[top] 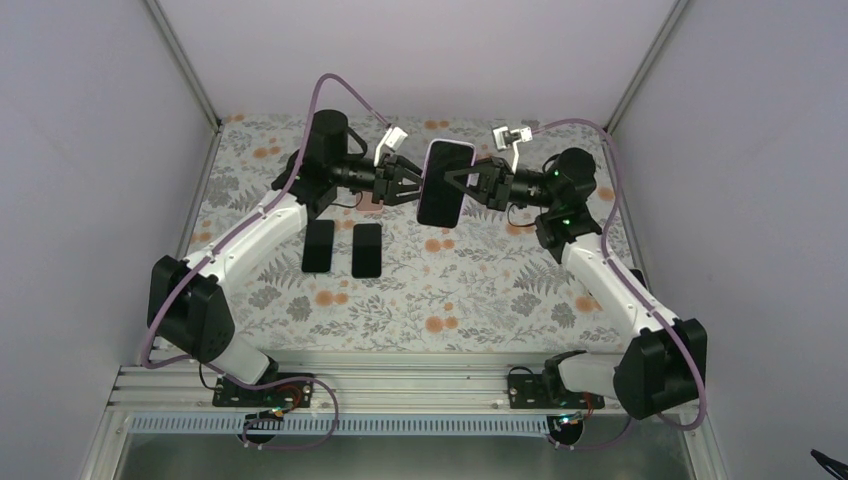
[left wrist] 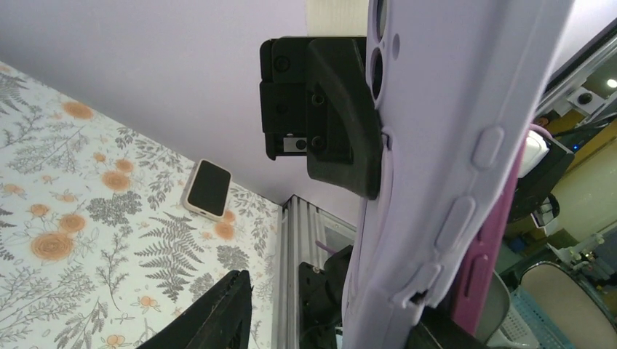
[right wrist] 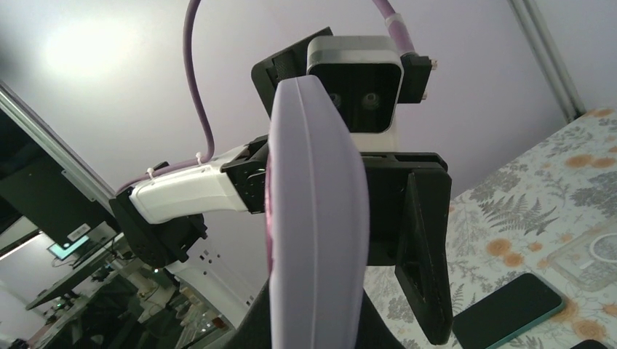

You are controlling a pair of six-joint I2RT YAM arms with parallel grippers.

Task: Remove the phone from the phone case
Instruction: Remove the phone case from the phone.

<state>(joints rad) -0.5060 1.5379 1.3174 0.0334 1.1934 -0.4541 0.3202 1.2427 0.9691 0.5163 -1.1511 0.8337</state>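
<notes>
A phone in a lilac case (top: 443,183) is held upright in the air between both grippers. In the left wrist view the case (left wrist: 444,145) shows its back and side buttons, with the pink phone edge (left wrist: 484,269) behind it. My right gripper (top: 468,183) is shut on the case, which stands edge-on between its fingers in the right wrist view (right wrist: 313,327). My left gripper (top: 413,185) is open around the case. One of its fingers (left wrist: 225,313) stands well apart from the case, and the other finger (left wrist: 436,336) sits at the case's lower edge.
Two dark phones (top: 318,246) (top: 367,250) lie flat on the floral cloth in front of the left gripper. A phone in a pale case (left wrist: 207,189) lies near the front right corner. A clear case (right wrist: 593,254) lies beside a dark phone (right wrist: 509,309). Walls enclose three sides.
</notes>
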